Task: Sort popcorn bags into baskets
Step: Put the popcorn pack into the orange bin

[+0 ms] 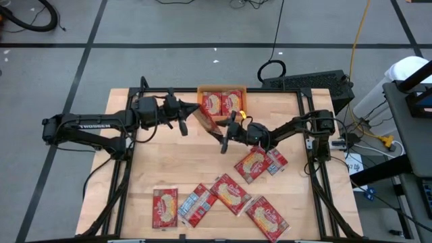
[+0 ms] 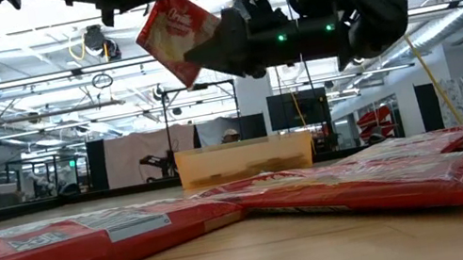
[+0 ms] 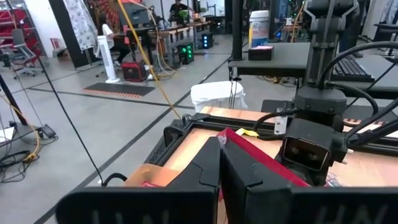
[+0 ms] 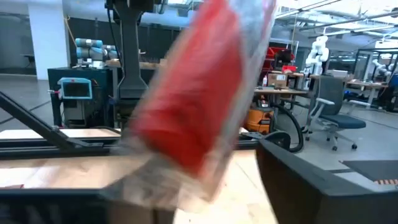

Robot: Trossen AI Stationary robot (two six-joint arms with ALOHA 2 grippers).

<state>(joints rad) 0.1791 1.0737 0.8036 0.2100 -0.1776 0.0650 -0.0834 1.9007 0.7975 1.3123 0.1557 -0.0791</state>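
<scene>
At upper centre, our left gripper (image 1: 183, 125) pinched shut on a flat red popcorn packet (image 1: 204, 122); our right gripper (image 1: 228, 140), jaws apart around its lower end, was closing to take it from the left.

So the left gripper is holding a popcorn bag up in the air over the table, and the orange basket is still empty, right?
Not quite. The left gripper does hold a popcorn bag in the air, but the orange basket is not empty: the high view shows two bags already lying in it.

A black keyboard (image 1: 307, 82) lies beyond the wooden table (image 1: 162, 169).
</scene>
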